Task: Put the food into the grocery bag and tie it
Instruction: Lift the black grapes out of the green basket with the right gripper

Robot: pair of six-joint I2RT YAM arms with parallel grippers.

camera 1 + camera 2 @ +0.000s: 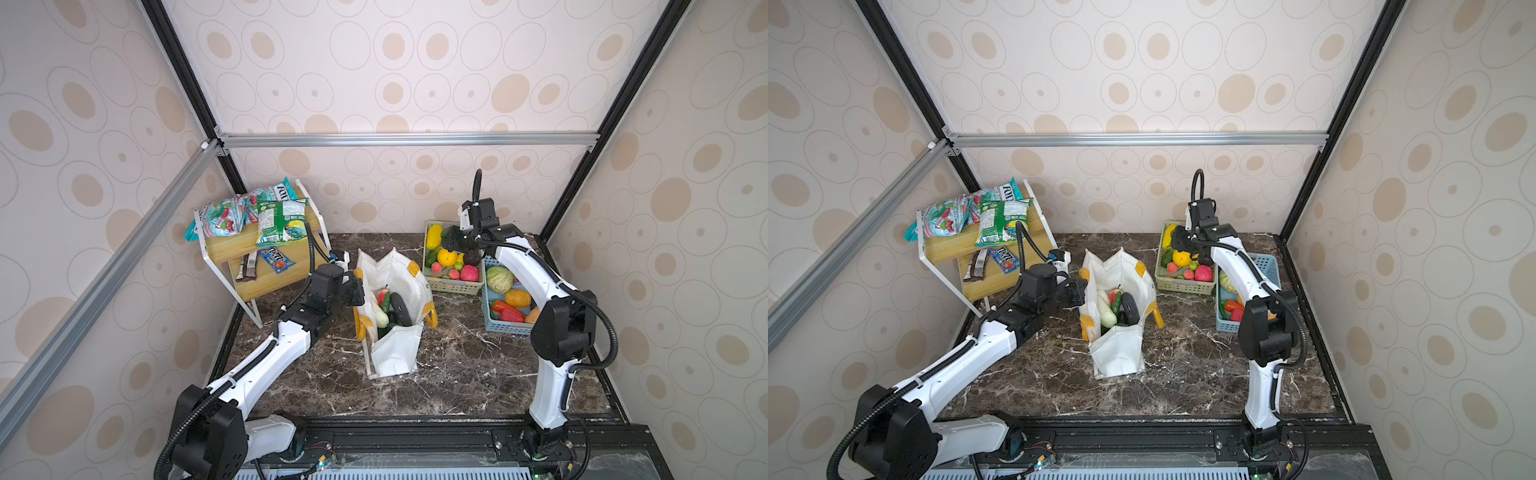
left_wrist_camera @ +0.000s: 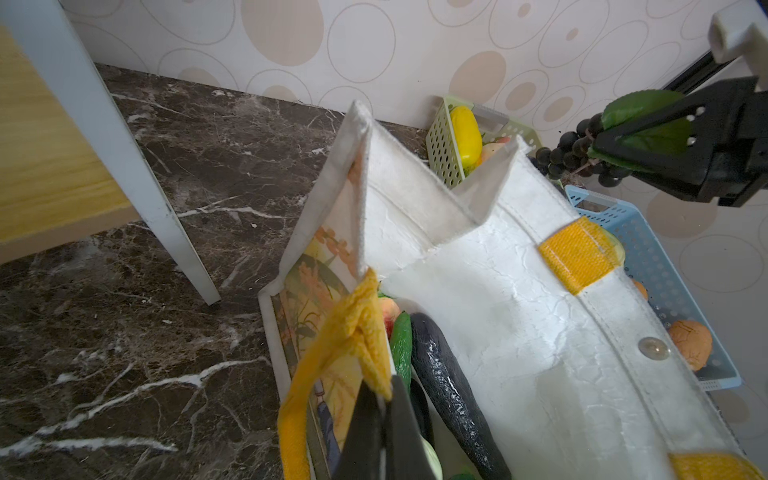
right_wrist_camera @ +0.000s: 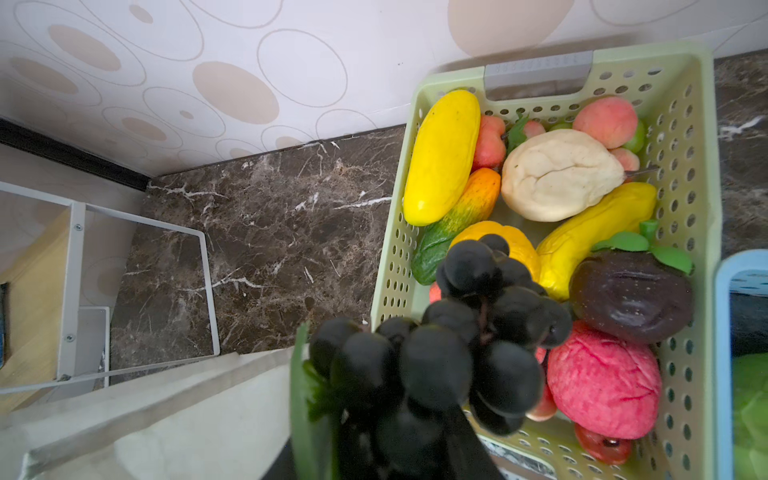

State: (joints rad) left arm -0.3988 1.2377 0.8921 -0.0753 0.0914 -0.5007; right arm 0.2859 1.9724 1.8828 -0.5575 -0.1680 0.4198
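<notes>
Left gripper [image 2: 384,399]: jaws pressed together on the yellow strap handle [image 2: 353,332] at the rim of the grocery bag [image 1: 395,353], probably to hold its mouth open for loading. Right gripper [image 2: 598,145] pinches the black grapes [image 3: 449,349] by their leafy stem above the green basket [image 3: 390,266] just beside the bag, not yet over it. Bag stands upright, white and creased inside, with eggplant [image 2: 449,386] and cucumber [image 2: 401,345] in it.

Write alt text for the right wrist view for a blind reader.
Black toy grapes, gripped in the right arm's jaws, hang above a pale green basket of toy fruit. The white grocery bag stands nearby on a dark marble table.
</notes>
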